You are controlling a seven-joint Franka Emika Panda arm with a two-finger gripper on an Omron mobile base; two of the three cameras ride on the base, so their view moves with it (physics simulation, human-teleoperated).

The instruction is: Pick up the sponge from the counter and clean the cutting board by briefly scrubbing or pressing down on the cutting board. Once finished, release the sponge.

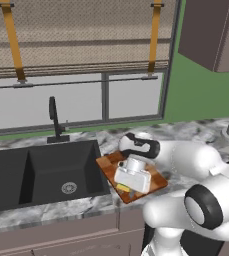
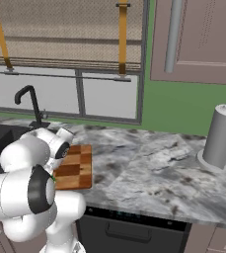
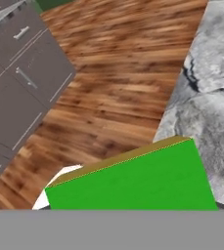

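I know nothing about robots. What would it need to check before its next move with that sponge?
1. Sponge gripped in the jaws: ok, it sits right up against the hand camera and looks held.
2. Sponge over the cutting board: ok, near the board's front edge in the left base view.
3. Sponge touching the board: cannot tell, the hand hides the contact.
4. Board flat on the counter: ok.
5. Hand tilt: not ok, the hand view looks past the counter edge to the floor.
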